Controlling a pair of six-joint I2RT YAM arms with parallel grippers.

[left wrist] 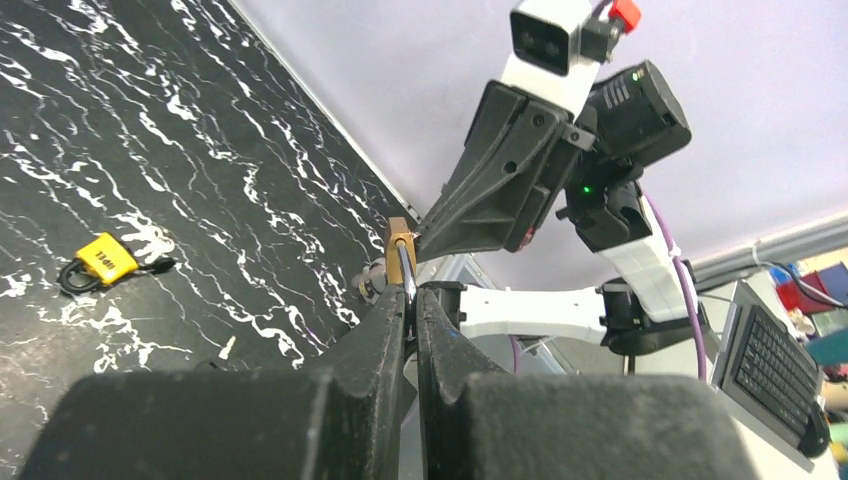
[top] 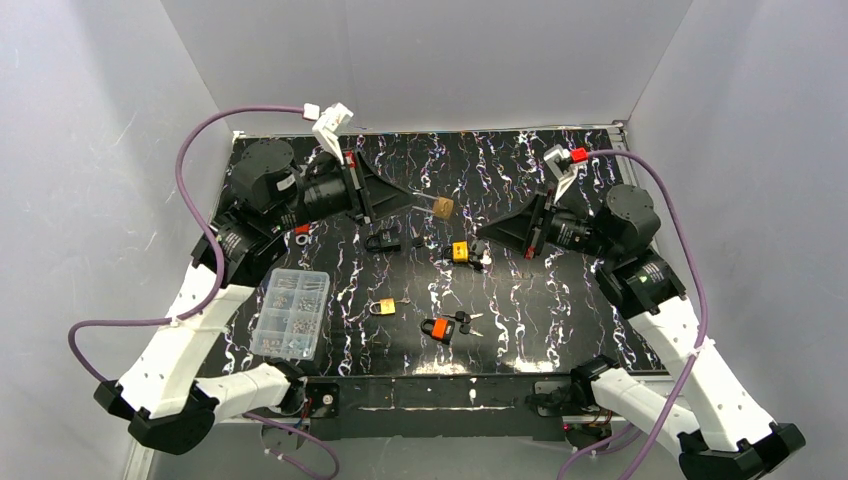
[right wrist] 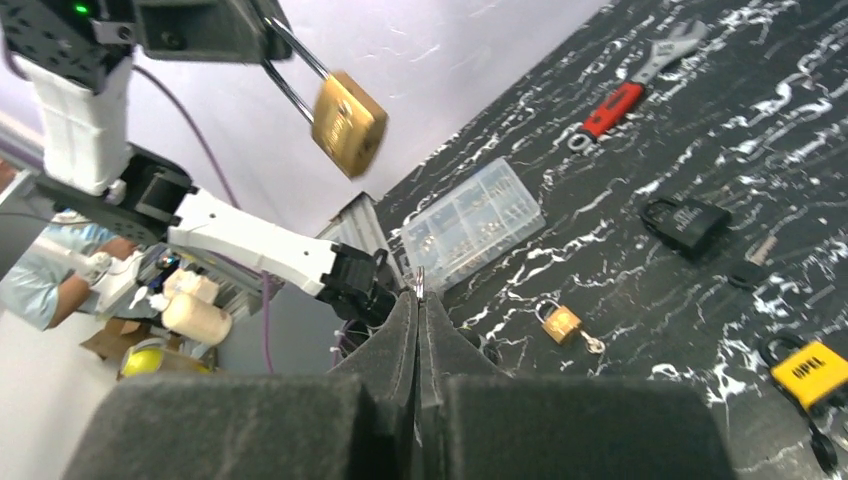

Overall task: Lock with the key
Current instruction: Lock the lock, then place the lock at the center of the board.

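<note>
Your left tool (top: 412,197) is reaching in from the counter's (top: 560,310) far-left corner with its fingers pressed together on the shackle of the brass padlock (top: 442,207). It is holding that padlock in the air over the far middle of the counter, body pointing toward your right arm. Your right tool (top: 485,232) is coming in from the right edge with its tips just beside the padlock. It is clamped fully closed, and in its wrist view a thin sliver of metal, the key (right wrist: 420,278), is poking out between the pads. You are not seeing the key in the padlock's keyhole. Below the two tools a yellow padlock (top: 460,251) is lying flat near the counter's middle, and a black padlock (top: 383,241) is lying to its left. A smaller brass padlock (top: 383,307) and an orange padlock (top: 437,329) are sitting nearer the front edge. A clear parts box (top: 291,313) is close to the left edge, and a red-handled wrench (right wrist: 620,100) is lying near the left edge behind it.
</note>
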